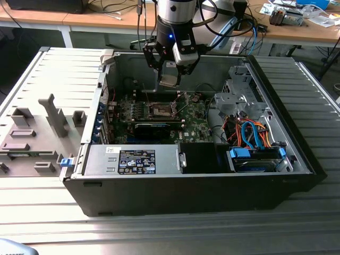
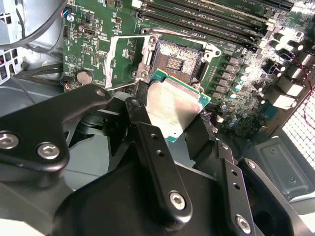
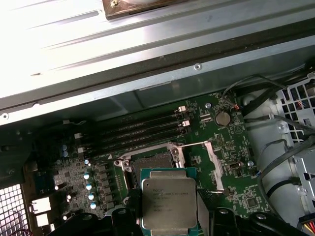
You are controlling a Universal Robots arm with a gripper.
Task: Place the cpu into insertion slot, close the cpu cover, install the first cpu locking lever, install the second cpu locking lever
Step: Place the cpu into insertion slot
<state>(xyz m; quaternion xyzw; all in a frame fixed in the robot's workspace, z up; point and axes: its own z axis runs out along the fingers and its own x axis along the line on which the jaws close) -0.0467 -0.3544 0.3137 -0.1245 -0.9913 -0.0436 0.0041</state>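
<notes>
Evidently the first step was in hand: the claw (image 2: 172, 123) pinched the chip (image 2: 174, 101) by its edges, clear above the open socket (image 2: 173, 60), so seating it would likely demand square alignment.

We see the gripper (image 2: 172, 118) clamping the cpu (image 2: 174, 101) between its black fingers (image 2: 140, 115), close to the insertion slot (image 2: 175, 58) but not seated. The cpu cover (image 2: 112, 61) lies swung open beside it on the green motherboard (image 2: 88, 44).
</notes>
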